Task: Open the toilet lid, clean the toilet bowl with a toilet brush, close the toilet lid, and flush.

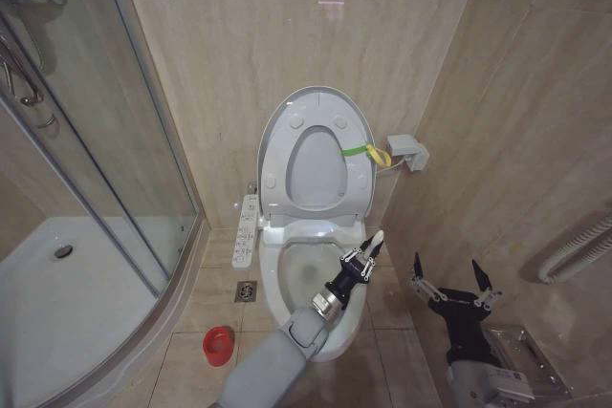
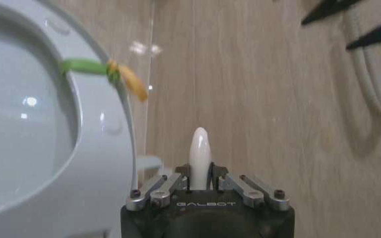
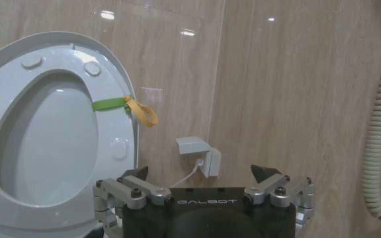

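Starting at the left, you see the red holder cup (image 1: pixel 218 343) standing on the floor tiles just beside the bowl's left flank, with no brush in it. Next comes the toilet bowl (image 1: pixel 287 269), its basin open because the toilet lid (image 1: pixel 316 155) stands upright against the back wall, yellow-green strap (image 1: pixel 368 151) at its right edge. Your left gripper (image 1: pixel 356 262) hovers over the right part of the bowl's rim, clenched on the toilet brush (image 1: pixel 373 241); the white handle's long axis runs up and away from the jaws toward the lid, and its rounded tip pokes out above them. The head end is hidden, so you cannot tell how deep it sits; I judge the basin lies below and to the left of this gripper. Farthest right, your right gripper (image 1: pixel 453 286) idles with jaws spread, near the side wall, well apart from the bowl.
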Tool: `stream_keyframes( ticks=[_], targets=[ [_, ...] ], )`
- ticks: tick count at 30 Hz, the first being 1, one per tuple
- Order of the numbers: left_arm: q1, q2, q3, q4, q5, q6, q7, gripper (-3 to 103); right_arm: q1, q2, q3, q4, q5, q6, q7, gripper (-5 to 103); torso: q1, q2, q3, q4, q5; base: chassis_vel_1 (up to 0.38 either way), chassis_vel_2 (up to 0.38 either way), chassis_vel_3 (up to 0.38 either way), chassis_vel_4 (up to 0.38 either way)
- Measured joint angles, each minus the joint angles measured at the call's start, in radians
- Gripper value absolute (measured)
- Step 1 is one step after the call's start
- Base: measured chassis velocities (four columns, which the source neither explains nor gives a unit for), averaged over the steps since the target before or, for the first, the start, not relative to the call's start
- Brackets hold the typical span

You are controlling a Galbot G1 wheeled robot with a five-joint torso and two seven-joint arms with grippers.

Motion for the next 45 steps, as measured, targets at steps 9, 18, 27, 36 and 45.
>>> stream_keyframes(
  ticks=[9, 18, 27, 36, 45],
  targets=[
    [-0.002, 0.046, -0.031, 0.009, -0.008, -0.009, 0.018, 20, 0.0, 0.0, 0.0, 0.0, 0.0, 0.0, 0.0, 100, 0.0, 0.0, 0.0, 0.0, -0.0002, 0.0, 0.0, 0.0, 0.0],
    [0.045, 0.151, -0.092, -0.08, 0.038, -0.016, 0.02, 20, 0.0, 0.0, 0.0, 0.0, 0.0, 0.0, 0.0, 100, 0.0, 0.0, 0.0, 0.0002, -0.0003, 0.0, 0.0, 0.0, 0.0],
    [0.154, 0.228, -0.194, -0.107, 0.035, -0.02, 0.023, 20, 0.0, 0.0, 0.0, 0.0, 0.0, 0.0, 0.0, 100, 0.0, 0.0, 0.0, 0.0001, -0.0004, 0.0, 0.0, 0.0, 0.0],
    [0.232, 0.274, -0.216, -0.153, 0.024, -0.021, 0.033, 20, 0.0, 0.0, 0.0, 0.0, 0.0, 0.0, 0.0, 100, 0.0, 0.0, 0.0, 0.0, -0.0003, 0.0, 0.0, 0.0, 0.0],
    [0.281, 0.286, -0.186, -0.153, 0.053, -0.021, 0.034, 20, 0.0, 0.0, 0.0, 0.0, 0.0, 0.0, 0.0, 100, 0.0, 0.0, 0.0, 0.0002, 0.0, 0.0, 0.0, 0.0, 0.0]
  ],
)
